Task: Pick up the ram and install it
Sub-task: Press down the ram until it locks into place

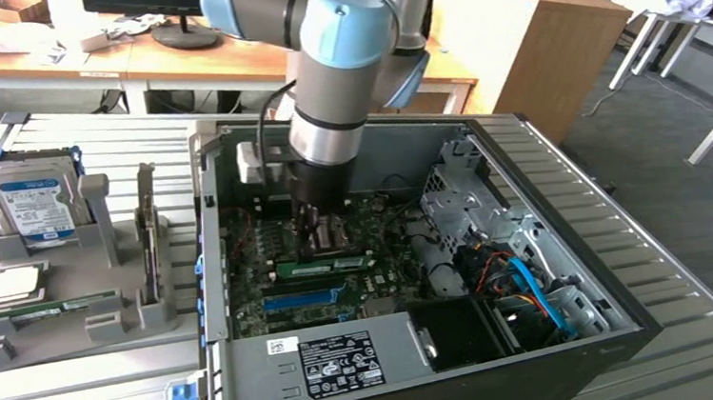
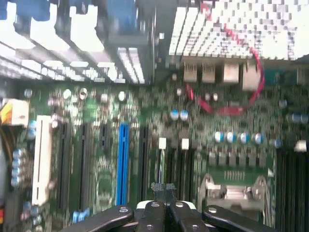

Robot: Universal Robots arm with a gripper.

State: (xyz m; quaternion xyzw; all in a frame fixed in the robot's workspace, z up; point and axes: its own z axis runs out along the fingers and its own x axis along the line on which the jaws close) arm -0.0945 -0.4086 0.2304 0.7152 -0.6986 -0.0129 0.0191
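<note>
hand [image 1: 323, 243]: closed, nothing seen between its fingers, low inside the open computer case [image 1: 562, 212] | ram [image 1: 326, 264]: seated on the motherboard [image 1: 276, 311], just below the hand

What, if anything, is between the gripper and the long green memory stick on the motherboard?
Nothing visible. The shut gripper hangs right above the long thin green memory stick on the motherboard inside the open black computer case; whether they touch is unclear.
</note>
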